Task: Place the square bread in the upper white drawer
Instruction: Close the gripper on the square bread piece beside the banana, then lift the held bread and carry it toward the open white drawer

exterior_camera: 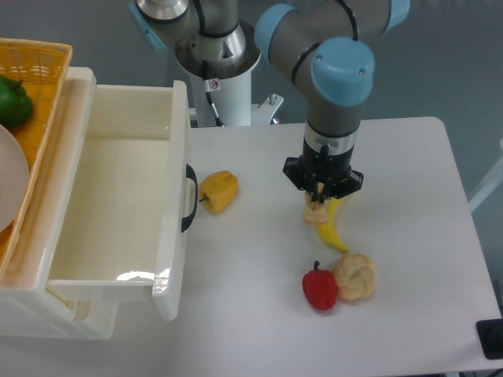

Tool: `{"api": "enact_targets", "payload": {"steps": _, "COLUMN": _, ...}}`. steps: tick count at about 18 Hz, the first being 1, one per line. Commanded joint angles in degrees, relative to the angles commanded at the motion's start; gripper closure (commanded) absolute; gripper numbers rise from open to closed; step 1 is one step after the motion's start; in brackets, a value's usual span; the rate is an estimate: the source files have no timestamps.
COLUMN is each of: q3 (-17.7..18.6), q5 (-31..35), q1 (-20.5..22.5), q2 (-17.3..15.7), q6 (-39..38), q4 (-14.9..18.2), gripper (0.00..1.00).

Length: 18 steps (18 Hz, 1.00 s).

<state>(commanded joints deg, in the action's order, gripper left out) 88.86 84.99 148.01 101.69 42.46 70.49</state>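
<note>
Gripper (317, 199) pinches square bread (315, 214) just beside banana (333, 232).

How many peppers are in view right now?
3. A yellow pepper lies on the table just right of the drawer handle, a red pepper touches the round bun near the front, and a green pepper sits in the wicker basket. The basket is partly cropped, so more may be hidden.

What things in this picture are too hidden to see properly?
- The square bread: the pincer's fingers cover part of it.
- The banana: its top end is under the pincer.
- The green pepper and orange basket: cut off by the left edge.
- The black thing: cut off at the right edge.
</note>
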Motion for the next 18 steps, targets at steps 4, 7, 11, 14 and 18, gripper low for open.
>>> {"api": "enact_targets", "payload": {"steps": 4, "q3": -0.1, "q5": -2.5, "q1": 0.0, "q2": -2.5, "q6": -3.2, "q4": 0.4, "gripper": 1.00}}
{"api": "enact_targets", "payload": {"steps": 7, "q3": -0.4, "q5": -6.4, "q1": 0.1, "q2": -4.7, "q6": -8.9, "q4": 0.4, "gripper": 1.00}}
{"api": "enact_targets", "payload": {"steps": 11, "q3": -0.9, "q5": -9.9, "q1": -0.4, "q2": -7.1, "q6": -18.4, "q4": 0.3, "gripper": 1.00}}
{"api": "enact_targets", "payload": {"steps": 14, "q3": -1.9, "q5": -12.6, "q1": -0.7, "q2": -7.9, "q6": -25.6, "q4": 0.1, "gripper": 1.00}}
{"api": "enact_targets", "payload": {"steps": 18, "q3": -2.4, "q5": -13.6, "q1": -2.8, "q2": -9.9, "q6": -31.1, "q4": -0.1, "gripper": 1.00}}
